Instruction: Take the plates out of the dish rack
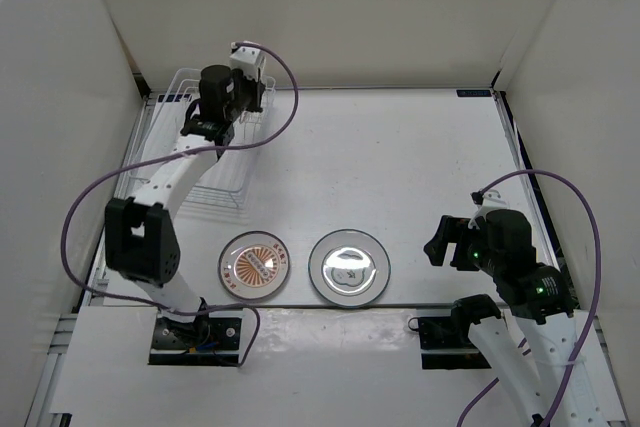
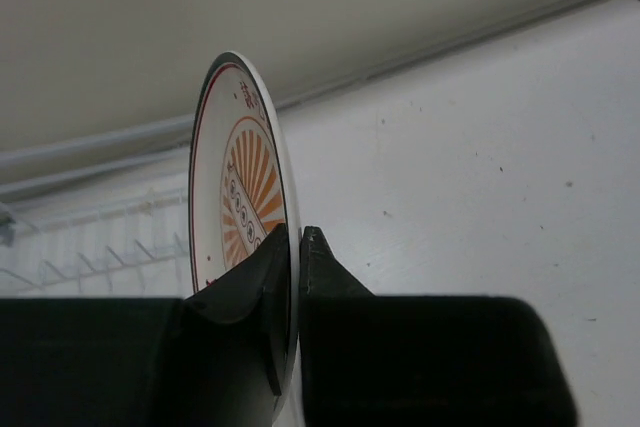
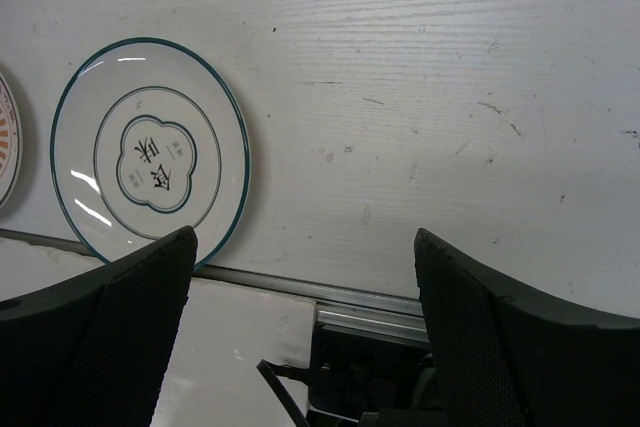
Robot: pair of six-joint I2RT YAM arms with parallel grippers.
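Step in hand: you are on the third plate [image 2: 240, 197], the last one to come out of the rack [image 1: 190, 162]. Two plates already lie flat on the table [image 1: 420, 167] near the front edge: a sunburst plate [image 1: 254, 266] and, just beside it, a pale plate [image 1: 348, 267] with a dark rim.

Left gripper [image 2: 297, 237]: it is closed on the rim of the third plate. In the left wrist view one finger [image 2: 262, 277] presses the patterned face and the other sits on the back, with the plate standing on edge between them. This plate has an orange sunburst pattern too.

Where the plate is: at the far end of the rack, at the back left of the table, under the left wrist. You cannot tell from these views if its lower edge is already free of the prongs.

Right gripper [image 3: 305, 247]: its jaws stand wide apart and hold nothing. It waits at the front right, well apart from the rack.

Next move: I think you need to lift straight up, so the plate does not catch on the wires, then carry it to a bare part of the table near the other two and turn it flat before you let go.

Risk: the hold is only on the thin rim, so the plate may swing or slip if you move fast.
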